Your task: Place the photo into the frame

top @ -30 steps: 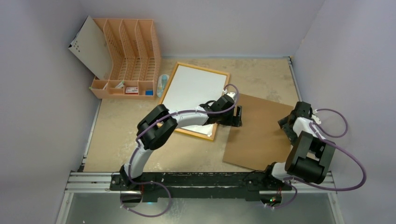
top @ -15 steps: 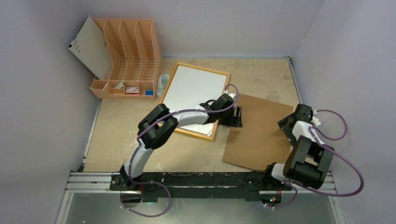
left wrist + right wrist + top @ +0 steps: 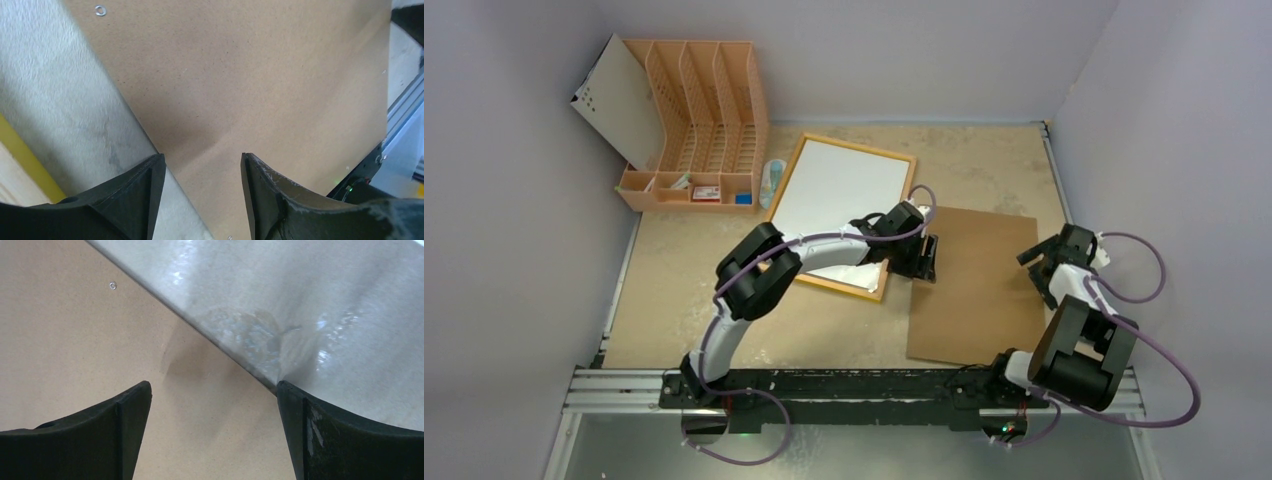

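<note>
1. Brown backing board [image 3: 979, 290] lies flat on the table [image 3: 674, 280] in the top view, just to the right of the frame [image 3: 839, 140]. The frame lies face down toward the back, with the photo [image 3: 839, 190] inside its rim, white side up. The photo looks seated already, so I judge the step in hand to be lifting the board to cover it. The left gripper [image 3: 924, 258] sits at the board's left edge, close to the frame's near right corner. The right gripper [image 3: 1036, 262] sits at the board's right edge. The orange file rack [image 3: 704, 110] is well apart at the back left.

2. Left wrist view: the left gripper [image 3: 202, 165] has its fingers apart and clamps nothing. The board [image 3: 250, 75] has its edge running slantwise under the gap, and the yellow frame rim [image 3: 22, 160] shows at lower left. A good grip needs one finger worked under that edge without nudging the frame or shifting the photo.

3. Right wrist view: the right gripper [image 3: 212, 390] stands wide apart and holds nothing. One finger is over the board [image 3: 75, 340] and the other over bare table [image 3: 325, 315]. The board is thin and flat, so pinching it here will probably fail unless the edge is first tipped up or slid. Both arms should lift evenly.
</note>
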Controlling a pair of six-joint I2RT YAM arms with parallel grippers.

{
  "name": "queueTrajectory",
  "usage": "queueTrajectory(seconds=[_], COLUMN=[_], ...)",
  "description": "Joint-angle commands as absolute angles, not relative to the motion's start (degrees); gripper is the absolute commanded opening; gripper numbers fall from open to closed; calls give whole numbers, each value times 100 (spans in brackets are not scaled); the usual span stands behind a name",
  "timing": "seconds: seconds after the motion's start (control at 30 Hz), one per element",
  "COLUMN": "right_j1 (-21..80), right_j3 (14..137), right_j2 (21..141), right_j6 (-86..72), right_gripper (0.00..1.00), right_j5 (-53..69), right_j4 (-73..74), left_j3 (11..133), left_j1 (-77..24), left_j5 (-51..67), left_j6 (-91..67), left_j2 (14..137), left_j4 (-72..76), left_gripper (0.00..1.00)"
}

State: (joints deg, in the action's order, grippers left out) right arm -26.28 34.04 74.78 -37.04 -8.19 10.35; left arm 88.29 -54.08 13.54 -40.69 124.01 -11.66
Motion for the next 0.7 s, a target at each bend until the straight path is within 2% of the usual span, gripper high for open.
queueTrajectory(seconds=[0.0, 0.23, 0.47, 0.67], right_j1=[-2532, -2531, -2531, -2505], right_j3=[3043, 2831, 3181, 4075], right_j2=[7479, 7353, 7348, 7945], right_j6=[-4053, -3995, -3424, -2885], right_gripper=[96, 94, 94, 95], right_j5=[619, 1122, 379, -186], right_j4=[1138, 921, 1036, 1371], left_j3=[9123, 9238, 9167, 8908], left_j1=[-5599, -5589, -5555, -5511], left_j5=[1591, 1415, 524, 266], left_j6=[-3766, -3497, -3793, -4137], left_j2=[11896, 11684, 11736, 11904], left_j4=[-1460, -1591, -2212, -2272], left_gripper=[58, 59, 64, 69])
